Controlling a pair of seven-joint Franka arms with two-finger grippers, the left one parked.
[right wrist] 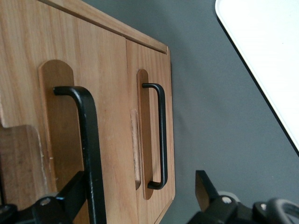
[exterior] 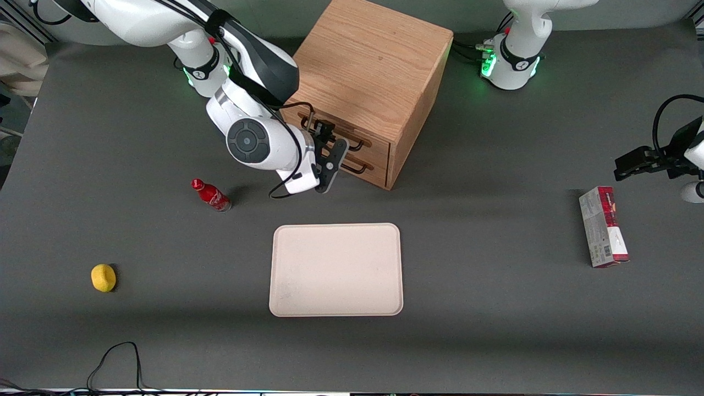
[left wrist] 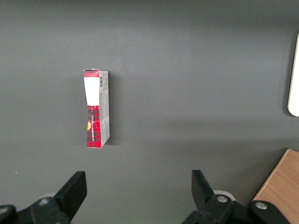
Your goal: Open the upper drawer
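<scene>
The wooden cabinet (exterior: 368, 60) stands at the back of the table. Its upper drawer (exterior: 378, 143) looks shut, with its long black bar handle (exterior: 355, 144) across the front. My right gripper (exterior: 325, 133) is right at that front, level with the upper handle. In the right wrist view the gripper (right wrist: 138, 193) is open. The upper drawer (right wrist: 112, 93) fills the view and its handle (right wrist: 88, 140) runs between the fingers, close against one finger (right wrist: 70, 196). The lower drawer (right wrist: 133, 65) with its twin handle (right wrist: 161, 135) lies beside it.
A beige tray (exterior: 335, 269) lies nearer the front camera than the cabinet. A red cola bottle (exterior: 210, 195) and a yellow lemon (exterior: 103, 277) sit toward the working arm's end. A red box (exterior: 603, 225) lies toward the parked arm's end.
</scene>
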